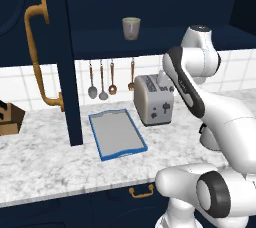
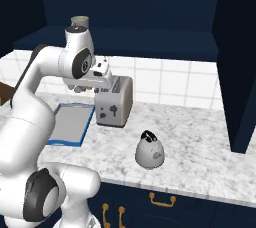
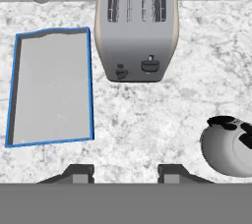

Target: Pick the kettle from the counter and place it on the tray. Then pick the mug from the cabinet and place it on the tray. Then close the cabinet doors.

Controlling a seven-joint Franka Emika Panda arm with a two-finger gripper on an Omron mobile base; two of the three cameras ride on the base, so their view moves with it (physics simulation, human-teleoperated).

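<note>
Worktop point(image 3: 147, 120): speckled white-grey marble under white wall tiles.
Tray point(image 3: 51, 88): flat on it, left of the toaster point(image 3: 136, 21).
Kettle point(image 2: 149, 151): on the marble, right of the toaster.
Mug point(image 1: 131, 27): on the cabinet shelf point(image 1: 150, 44), door point(image 1: 30, 57) open.
Claw point(image 3: 125, 173): wide, holding nothing, above the marble.

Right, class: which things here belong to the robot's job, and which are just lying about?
Job: kettle, tray, mug, cabinet, cabinet doors, counter.
Lying about: toaster, hanging utensils, wooden block.
</note>
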